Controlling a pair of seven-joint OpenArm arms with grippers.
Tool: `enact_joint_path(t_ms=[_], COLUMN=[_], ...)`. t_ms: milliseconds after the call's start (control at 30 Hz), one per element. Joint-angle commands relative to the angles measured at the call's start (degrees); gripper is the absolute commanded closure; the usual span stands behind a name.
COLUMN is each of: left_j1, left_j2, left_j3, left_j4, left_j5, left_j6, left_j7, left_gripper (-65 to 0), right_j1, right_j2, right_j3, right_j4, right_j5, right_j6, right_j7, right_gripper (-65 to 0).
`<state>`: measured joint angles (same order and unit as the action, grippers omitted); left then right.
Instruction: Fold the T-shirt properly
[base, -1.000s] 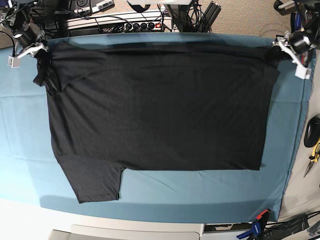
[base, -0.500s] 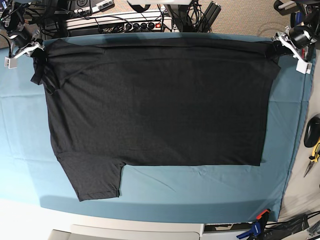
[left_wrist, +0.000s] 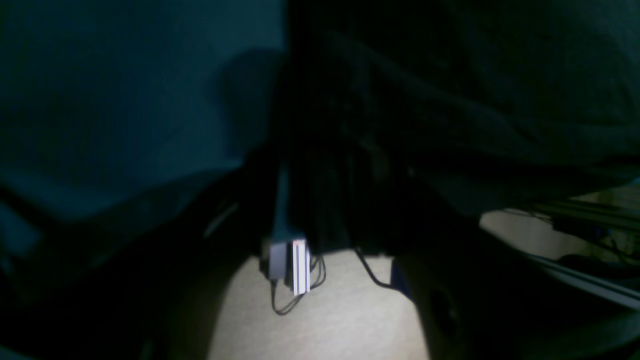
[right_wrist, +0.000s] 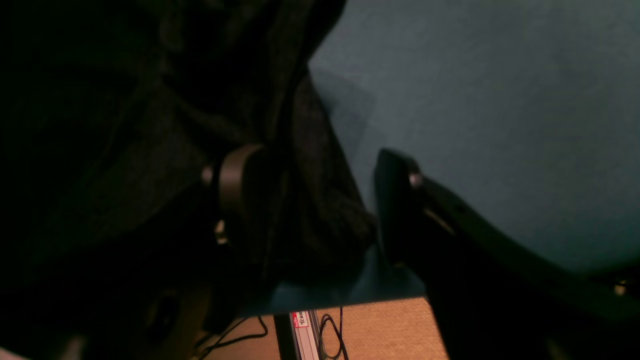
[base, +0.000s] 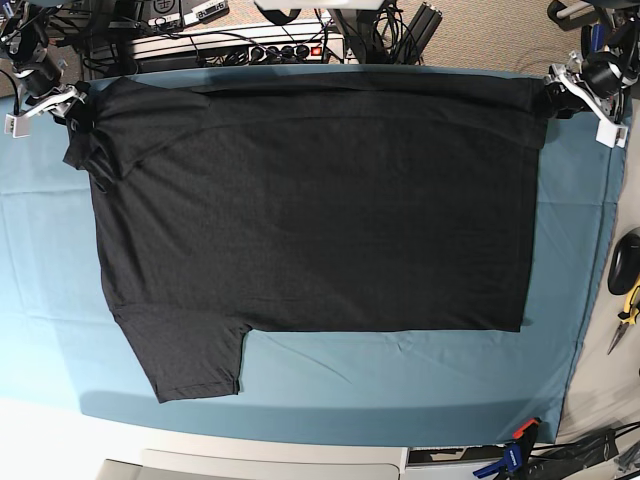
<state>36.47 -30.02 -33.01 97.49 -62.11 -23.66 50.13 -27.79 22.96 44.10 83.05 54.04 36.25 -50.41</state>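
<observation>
The black T-shirt (base: 310, 210) lies spread flat on the teal cloth (base: 400, 375), one sleeve (base: 190, 360) pointing to the near left. My right gripper (base: 68, 100) is at the shirt's far left corner. In the right wrist view its fingers (right_wrist: 235, 185) stand wide apart around a bunched fold of the shirt (right_wrist: 310, 200), with a gap on one side. My left gripper (base: 556, 95) is at the far right corner. The left wrist view is very dark: shirt fabric (left_wrist: 450, 100) hangs between two dim finger shapes that stand apart.
Behind the table's far edge run a power strip (base: 250, 45) and cables. Pliers (base: 628, 315) and a black object (base: 625, 260) lie off the cloth at the right. A clamp (base: 518, 450) sits at the near right corner. Floor shows below both wrists.
Both grippers moved only a little, and the shirt's far edge is still at the table's far edge. Both sets of jaws have since spread apart from the fabric corners.
</observation>
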Motion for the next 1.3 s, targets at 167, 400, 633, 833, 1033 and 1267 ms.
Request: enact_joint_path(t_ms=[167,400,633,833,1033,1267], left_j1=[1.0,-0.3,-7.3,-12.3,-12.7,-12.7], left_j2=[-1.1,-3.7,-10.1,-14.1,-13.7,-12.2], left_j3=[-0.6,-0.7,-1.3,-1.3,-1.3,-1.3], left_j4=[0.7,4.8,9.7,9.7,9.7,9.7], left_j5=[5.7,9.7,17.9,18.4,18.5,21.2], left_j6=[-0.4,-3.2,0.1,0.2,-1.7,-1.9], left_j7=[-6.3,-5.5,-5.6,-5.6,-5.6,-8.8], left_gripper=[-26.4,-26.4,-26.4,-26.4,-26.4,-26.4], right_j1=[0.0,6.1,13.8,18.5,19.0,19.1], right_j2=[1.4,5.1,11.5,12.0,11.8,10.5], right_j3=[3.7,14.1,15.1,14.8,11.8,10.6], right_j4=[0.9,1.0,1.0,0.9,0.9,0.9], right_j5=[-1.2,-2.6,-7.0,-8.7,-9.1,-9.1], right_j6=[0.4,0.3,0.3,0.3,0.3,0.3], right_j7=[4.5,5.7,5.9,5.9,5.8,5.9], right_gripper=[-33.9,-33.9,-33.8,-33.8,-33.8,-33.8])
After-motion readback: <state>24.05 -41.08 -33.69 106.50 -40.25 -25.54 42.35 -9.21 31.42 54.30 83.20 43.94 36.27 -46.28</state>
